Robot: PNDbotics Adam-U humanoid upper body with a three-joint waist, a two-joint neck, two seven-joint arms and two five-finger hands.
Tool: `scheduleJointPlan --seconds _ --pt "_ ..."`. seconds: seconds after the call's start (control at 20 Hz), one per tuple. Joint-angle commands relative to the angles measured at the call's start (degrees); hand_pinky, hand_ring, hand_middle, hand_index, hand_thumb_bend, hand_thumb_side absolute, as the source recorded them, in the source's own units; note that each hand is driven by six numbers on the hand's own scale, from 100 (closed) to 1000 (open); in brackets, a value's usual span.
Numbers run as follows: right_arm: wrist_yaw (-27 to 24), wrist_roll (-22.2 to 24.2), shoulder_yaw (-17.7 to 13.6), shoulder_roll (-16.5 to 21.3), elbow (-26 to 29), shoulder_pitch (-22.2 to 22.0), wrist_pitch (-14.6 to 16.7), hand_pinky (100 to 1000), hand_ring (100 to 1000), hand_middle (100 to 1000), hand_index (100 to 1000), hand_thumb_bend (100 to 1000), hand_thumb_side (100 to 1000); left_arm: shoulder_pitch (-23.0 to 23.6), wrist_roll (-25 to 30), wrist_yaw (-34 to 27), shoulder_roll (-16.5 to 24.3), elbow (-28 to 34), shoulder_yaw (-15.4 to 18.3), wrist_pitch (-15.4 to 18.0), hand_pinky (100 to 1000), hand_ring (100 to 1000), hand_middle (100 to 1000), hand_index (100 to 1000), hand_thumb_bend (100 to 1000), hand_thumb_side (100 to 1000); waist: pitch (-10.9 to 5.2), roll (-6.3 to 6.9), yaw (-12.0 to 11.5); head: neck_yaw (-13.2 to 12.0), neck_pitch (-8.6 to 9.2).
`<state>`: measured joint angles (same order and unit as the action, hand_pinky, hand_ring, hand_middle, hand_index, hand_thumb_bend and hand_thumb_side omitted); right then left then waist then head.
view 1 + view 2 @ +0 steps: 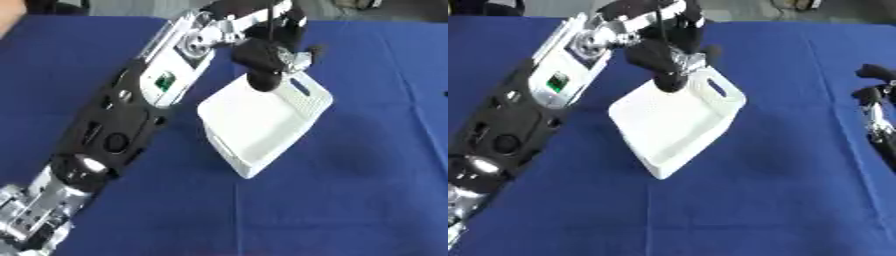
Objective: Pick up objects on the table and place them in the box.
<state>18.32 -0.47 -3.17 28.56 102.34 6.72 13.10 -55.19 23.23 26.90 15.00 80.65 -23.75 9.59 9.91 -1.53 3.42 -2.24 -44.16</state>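
- The left hand hangs over the far end of the white box. Its fingers are closed and point sideways, and a dark round shape shows below the hand, right above the box floor. I cannot tell if that shape is a thing it holds or just part of the hand.
- I think the hand is there to drop something in, since it sits over the open box and not over the cloth.
- The left arm reaches a long way across, from the near left corner up to the box. It has to, as the box is out in the middle.
- The box lies askew on the bench, one corner toward the robot. It has a slot handle at the far end. Its floor looks bare where it shows.
- The right hand shows only at the right edge of the right eye view, well apart from the box. It looks idle. Its fingers are spread open.
- No other things show on the blue cloth.
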Motion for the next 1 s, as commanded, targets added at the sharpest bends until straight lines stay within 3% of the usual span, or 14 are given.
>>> scheduleJointPlan --seconds 0.05,0.15,0.2,0.25,0.35,0.4,0.45,0.65,0.7,0.75,1.0 --pt "-0.3 0.1 -0.2 1.4 0.6 0.6 0.1 742 635 771 890 100 868 -0.7 0.2 0.5 -0.3 0.5 -0.2 0.4 100 116 282 403 228 616 -0.87 -0.24 0.2 -0.6 0.04" --pt "-0.3 0.1 -0.2 1.4 0.6 0.6 0.1 742 635 771 890 100 868 -0.5 0.2 0.9 -0.4 0.3 -0.3 0.6 100 116 281 403 228 615 -0.82 -0.26 0.2 -0.6 0.04" --pt "-0.3 0.1 -0.2 1.4 0.6 0.6 0.1 742 635 771 890 100 866 -0.4 0.2 1.2 -0.4 0.2 -0.4 0.7 100 116 282 404 270 542 -0.79 -0.27 0.2 -0.6 0.04" --pt "-0.4 0.1 -0.2 1.3 0.6 0.6 0.1 742 635 771 890 100 868 -0.3 0.2 1.5 -0.4 0.1 -0.5 0.9 100 116 282 404 227 614 -0.75 -0.29 0.3 -0.7 0.04" --pt "-0.4 0.2 -0.2 1.2 0.6 0.6 0.1 742 635 771 890 100 868 0.1 -0.1 2.3 -0.4 -0.1 -0.5 1.2 100 117 282 404 228 614 -0.66 -0.34 0.3 -0.7 0.04" --pt "-0.4 0.2 -0.2 1.2 0.6 0.7 0.1 742 635 771 890 100 868 0.2 -0.3 2.8 -0.4 -0.2 -0.5 1.3 100 117 282 404 227 564 -0.63 -0.37 0.4 -0.7 0.04" --pt "-0.4 0.2 -0.2 1.2 0.7 0.7 0.1 742 635 771 890 100 868 0.5 -0.5 3.2 -0.3 -0.4 -0.5 1.5 100 118 283 405 230 614 -0.57 -0.41 0.4 -0.8 0.04" --pt "-0.5 0.2 -0.1 1.0 0.7 0.9 0.2 742 635 771 890 100 869 1.8 -1.6 5.1 -0.1 -1.2 -0.6 2.1 100 118 283 405 228 617 -0.33 -0.58 0.7 -1.0 0.04" --pt "-0.5 0.2 -0.1 0.9 0.7 0.9 0.2 742 634 771 890 100 869 2.1 -1.8 5.6 -0.1 -1.5 -0.6 2.4 100 118 283 405 256 557 -0.28 -0.62 0.7 -1.0 0.04" --pt "-0.5 0.2 -0.1 0.9 0.7 1.0 0.2 742 634 771 890 100 869 2.5 -2.0 6.1 -0.2 -1.9 -0.7 2.6 100 118 283 405 230 620 -0.20 -0.67 0.8 -1.1 0.04" --pt "-0.5 0.2 -0.1 0.8 0.7 1.1 0.2 742 634 771 890 100 869 3.3 -3.0 7.2 -0.6 -2.9 -0.7 3.4 100 118 283 405 231 623 -0.02 -0.85 0.8 -1.2 0.04"
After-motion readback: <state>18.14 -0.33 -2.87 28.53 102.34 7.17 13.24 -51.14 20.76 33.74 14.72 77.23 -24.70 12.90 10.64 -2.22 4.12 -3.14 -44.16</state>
